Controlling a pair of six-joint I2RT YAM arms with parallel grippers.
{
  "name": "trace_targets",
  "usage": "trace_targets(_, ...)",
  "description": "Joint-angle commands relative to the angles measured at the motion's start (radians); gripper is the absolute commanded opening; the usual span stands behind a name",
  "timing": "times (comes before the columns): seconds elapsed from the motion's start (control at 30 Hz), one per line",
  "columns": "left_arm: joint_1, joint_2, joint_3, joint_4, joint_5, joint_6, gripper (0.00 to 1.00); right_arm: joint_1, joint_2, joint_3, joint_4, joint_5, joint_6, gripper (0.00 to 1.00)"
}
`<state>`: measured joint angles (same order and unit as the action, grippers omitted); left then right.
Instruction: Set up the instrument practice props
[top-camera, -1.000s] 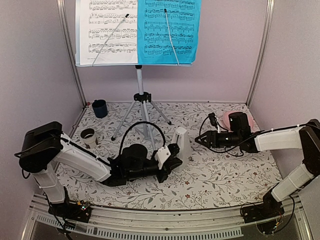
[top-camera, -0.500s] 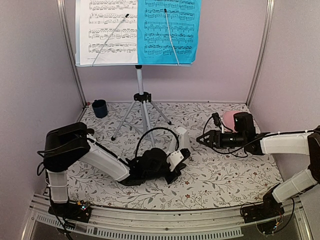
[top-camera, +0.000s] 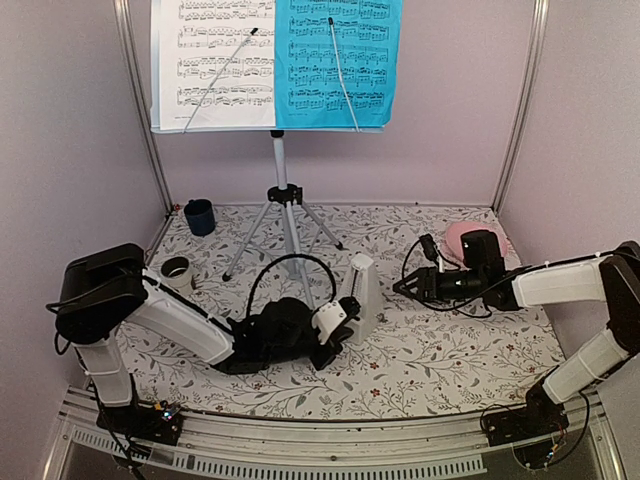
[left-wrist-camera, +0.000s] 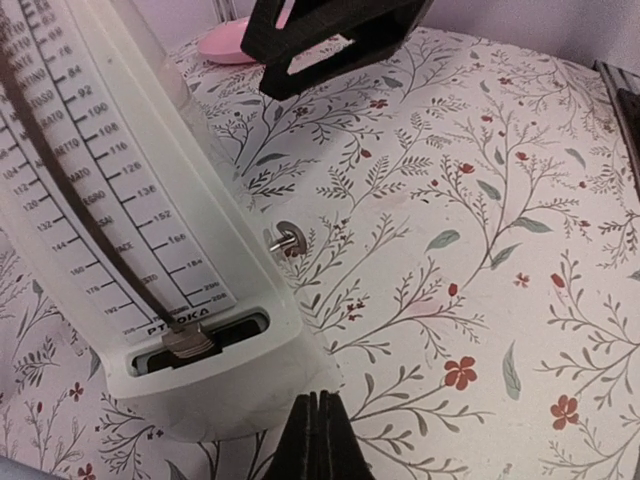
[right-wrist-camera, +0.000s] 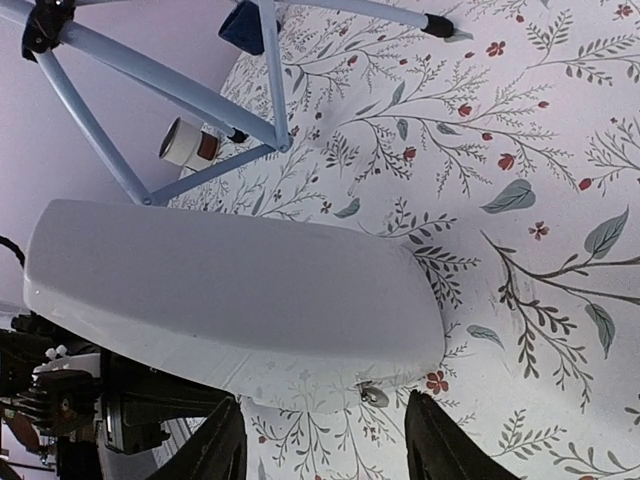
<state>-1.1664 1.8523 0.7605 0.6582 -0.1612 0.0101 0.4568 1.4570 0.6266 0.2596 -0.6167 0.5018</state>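
The silver tripod music stand (top-camera: 285, 200) stands at the back, and its tray (top-camera: 270, 128) holds the white music sheet (top-camera: 215, 60) on the left and the blue music sheet (top-camera: 340, 60) on the right. The white pyramid metronome (top-camera: 362, 285) stands upright mid-table. It fills the left of the left wrist view (left-wrist-camera: 130, 250), scale and pendulum showing. My left gripper (top-camera: 346, 322) is shut and empty, its tips (left-wrist-camera: 318, 430) at the metronome's base corner. My right gripper (top-camera: 402, 285) is open just right of the metronome (right-wrist-camera: 230, 290), with nothing between its fingers (right-wrist-camera: 225, 445).
A dark blue cup (top-camera: 199, 215) sits at the back left and a white-rimmed cup (top-camera: 177, 270) at the left edge. The pink plate (top-camera: 460, 235) lies behind my right wrist. The tripod legs (right-wrist-camera: 150, 80) spread just behind the metronome. Walls close off three sides.
My left gripper pushed right toward the metronome, then drew back a little to its base. My right gripper stayed open, barely shifting. The metronome stayed upright.
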Motion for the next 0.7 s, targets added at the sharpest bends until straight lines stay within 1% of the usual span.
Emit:
trace_targets(0.0,0.014,0.044,0.052,-0.021,-0.036,-0.012,0.00,-0.002,0.075,-0.012,0.045,-0.001,0.020,0.46)
trace_targets(0.17,0.015,0.066,0.080,-0.033,-0.049,-0.006,0.00,0.008,0.172,-0.005,0.103,-0.002,0.020,0.36)
trace_targets(0.33,0.016,0.102,0.108,-0.054,-0.066,0.020,0.00,0.017,0.246,0.032,0.137,-0.019,0.026,0.34)
trace_targets(0.47,0.016,0.196,0.200,-0.057,-0.070,0.028,0.00,0.016,0.287,0.077,0.136,-0.013,0.023,0.33)
trace_targets(0.67,0.019,0.279,0.312,-0.017,-0.076,0.032,0.00,0.010,0.322,0.144,0.080,0.005,-0.011,0.32)
